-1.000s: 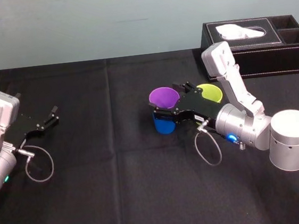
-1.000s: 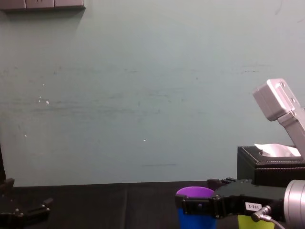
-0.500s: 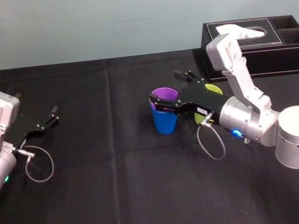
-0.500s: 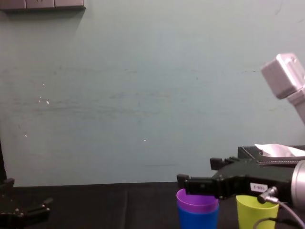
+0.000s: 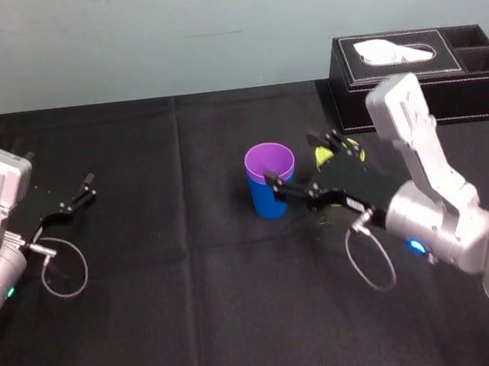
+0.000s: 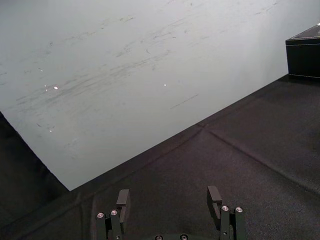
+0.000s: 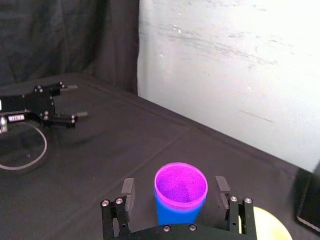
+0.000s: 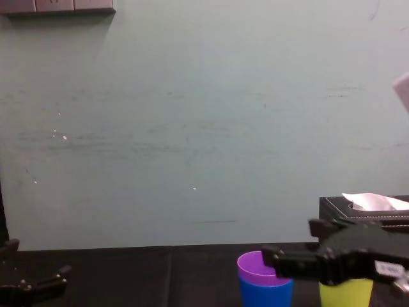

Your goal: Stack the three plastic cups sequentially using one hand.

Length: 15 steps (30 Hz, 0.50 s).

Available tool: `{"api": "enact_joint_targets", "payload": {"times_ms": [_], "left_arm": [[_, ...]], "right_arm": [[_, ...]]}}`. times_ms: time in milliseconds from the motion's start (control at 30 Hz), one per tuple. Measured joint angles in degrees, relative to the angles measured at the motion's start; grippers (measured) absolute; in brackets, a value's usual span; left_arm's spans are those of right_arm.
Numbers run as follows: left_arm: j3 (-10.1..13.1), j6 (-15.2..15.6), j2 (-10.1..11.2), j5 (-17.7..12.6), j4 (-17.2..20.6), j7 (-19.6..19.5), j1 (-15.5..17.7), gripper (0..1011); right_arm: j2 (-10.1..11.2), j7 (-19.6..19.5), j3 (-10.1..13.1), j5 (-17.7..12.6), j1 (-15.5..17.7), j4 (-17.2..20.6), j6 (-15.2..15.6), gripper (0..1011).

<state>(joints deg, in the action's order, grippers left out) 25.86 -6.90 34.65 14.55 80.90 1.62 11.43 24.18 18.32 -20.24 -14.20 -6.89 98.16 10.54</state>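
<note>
A smooth purple plastic tumbler [image 5: 269, 158] sits nested in a blue plastic tumbler [image 5: 267, 201] on the black table [image 5: 197, 310], left of the black leather tissue box [image 5: 417, 73]. The right pincer [image 5: 291, 158], spread and empty, faces this stack, seemingly just clear of it. The yellow-green plastic tumbler [image 8: 345, 291] stands under it. The left pincer [image 5: 87, 187] is parked open, far left of the box.

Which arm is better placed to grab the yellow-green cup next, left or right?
Right. The right claw is open and right by the yellow-green cup, next to the purple cup nested in the blue cup. The left claw sits far off at the table's left side.
</note>
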Motion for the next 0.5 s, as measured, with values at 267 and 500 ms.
{"api": "enact_joint_targets", "payload": {"times_ms": [267,500], "left_arm": [[0.0,0.0,0.0,0.0,0.0,0.0,0.0,1012],[0.0,0.0,0.0,0.0,0.0,0.0,0.0,1012]], "right_arm": [[0.3,-4.74,2.96,1.87,7.92,4.64,0.54,1000],[-1.18,-8.24,6.18,2.1,13.27,6.2,0.67,1000]]}}
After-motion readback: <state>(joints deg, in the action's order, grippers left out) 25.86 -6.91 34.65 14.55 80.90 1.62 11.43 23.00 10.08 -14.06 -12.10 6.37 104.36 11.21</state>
